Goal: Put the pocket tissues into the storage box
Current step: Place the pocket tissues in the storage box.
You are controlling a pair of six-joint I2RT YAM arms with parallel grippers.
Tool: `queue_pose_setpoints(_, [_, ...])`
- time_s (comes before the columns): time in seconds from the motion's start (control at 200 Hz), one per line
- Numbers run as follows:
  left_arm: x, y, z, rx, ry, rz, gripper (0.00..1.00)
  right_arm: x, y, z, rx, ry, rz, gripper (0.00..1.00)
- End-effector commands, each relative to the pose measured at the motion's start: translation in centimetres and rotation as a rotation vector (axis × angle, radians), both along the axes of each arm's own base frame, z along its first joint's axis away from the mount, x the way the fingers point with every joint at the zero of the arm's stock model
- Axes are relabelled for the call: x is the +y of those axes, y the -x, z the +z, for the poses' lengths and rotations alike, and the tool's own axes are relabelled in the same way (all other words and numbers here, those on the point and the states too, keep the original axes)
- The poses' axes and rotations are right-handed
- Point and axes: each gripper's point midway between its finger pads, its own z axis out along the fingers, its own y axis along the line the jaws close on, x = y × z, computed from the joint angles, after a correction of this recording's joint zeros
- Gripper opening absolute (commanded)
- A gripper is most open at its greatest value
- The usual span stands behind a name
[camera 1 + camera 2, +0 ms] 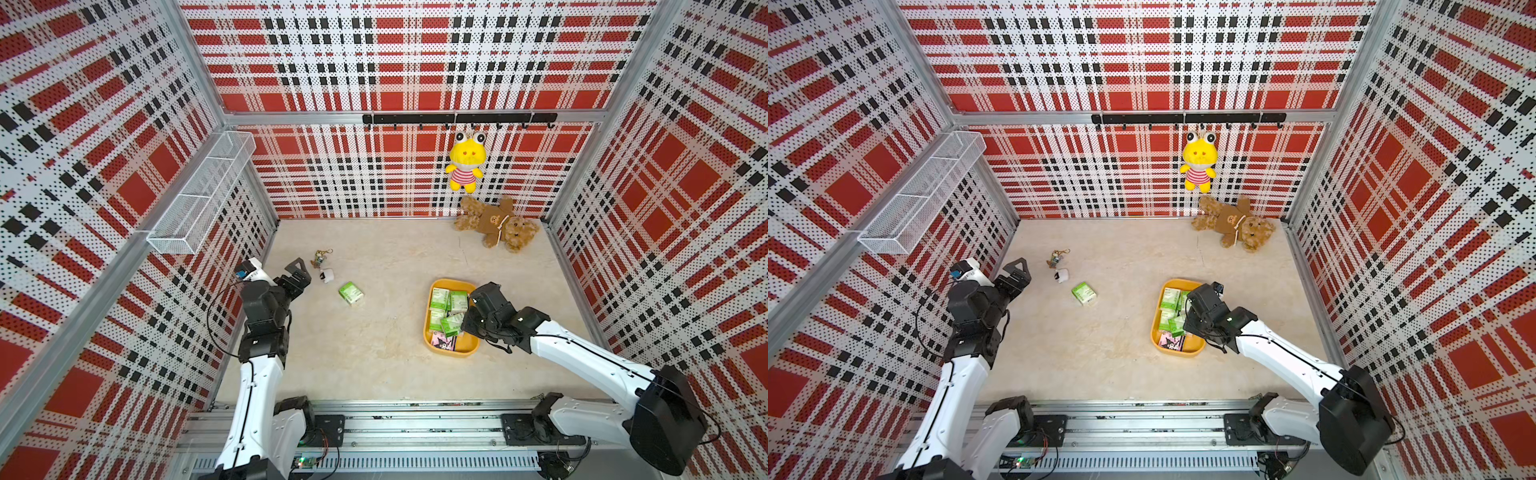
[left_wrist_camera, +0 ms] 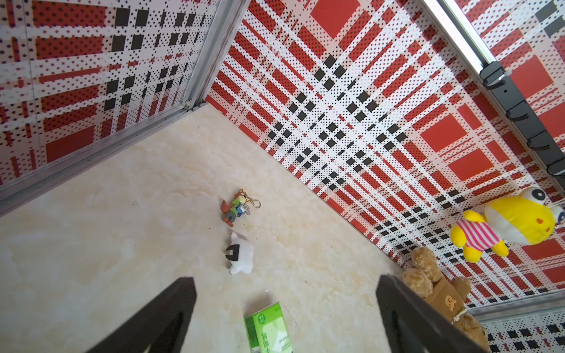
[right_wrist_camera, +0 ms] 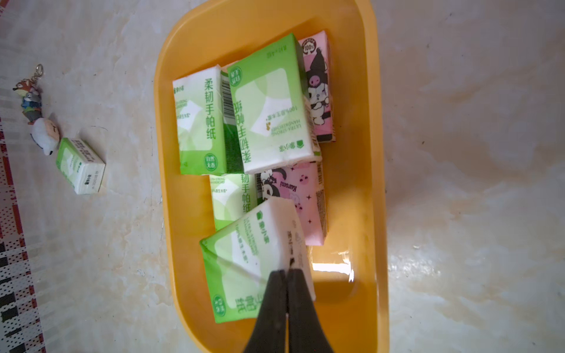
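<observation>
Holding left gripper (image 2: 286, 279) wide open, fingers (image 2: 165, 314) spread far apart, pitched forward and down, at the end of left arm (image 1: 257, 386) folded sharply at the elbow. Holding right gripper (image 3: 287, 272) pressed fully together, pointing steeply down, with right arm (image 1: 590, 357) stretched in low and wrist (image 1: 492, 309) bent downward.

Storage box (image 3: 162, 122) yellow-orange; pocket tissues (image 3: 269, 101) green-white, pink; walls (image 1: 415, 62) red-black-white plaid.
</observation>
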Motion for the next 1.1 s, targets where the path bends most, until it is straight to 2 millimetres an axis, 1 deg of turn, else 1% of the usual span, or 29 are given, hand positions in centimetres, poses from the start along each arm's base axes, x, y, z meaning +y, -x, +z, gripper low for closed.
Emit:
queue_pose_setpoints(0.0, [0.0,0.0,0.5,-0.018,-0.013,0.005,1.0,0.7,-1.5,0.2,-0.027,-0.031,-0.021,0.0])
queue_pose_setpoints(0.12, [0.1,0.0,0.4,-0.014,-0.021,0.011,1.0,1.2,-2.1,0.0,-0.014,-0.031,-0.018,0.0])
queue_pose_setpoints(0.491, [0.2,-0.2,0.3,-0.006,-0.027,0.013,1.0,2.6,-2.8,-1.1,0.026,-0.053,-0.009,0.0])
queue_pose_setpoints(0.566, [0.3,-0.4,0.4,-0.006,-0.028,0.015,1.0,3.0,-2.9,-1.0,0.028,-0.057,0.001,0.0])
queue_pose_setpoints(0.686, [0.3,-0.5,0.5,-0.008,-0.024,0.012,1.0,3.4,-2.9,-1.1,0.039,-0.068,0.012,0.17])
queue_pose_setpoints(0.822, [0.2,-0.5,0.5,-0.01,-0.023,0.009,1.0,3.9,-2.9,-1.3,0.05,-0.071,0.026,0.26])
queue_pose_setpoints(0.922, [0.2,-0.5,0.5,-0.012,-0.024,0.009,1.0,4.1,-2.8,-1.4,0.058,-0.071,0.036,0.3])
queue_pose_setpoints(1.092, [0.2,-0.6,0.5,-0.011,-0.024,0.011,1.0,4.2,-2.5,-0.9,0.058,-0.076,0.045,0.31])
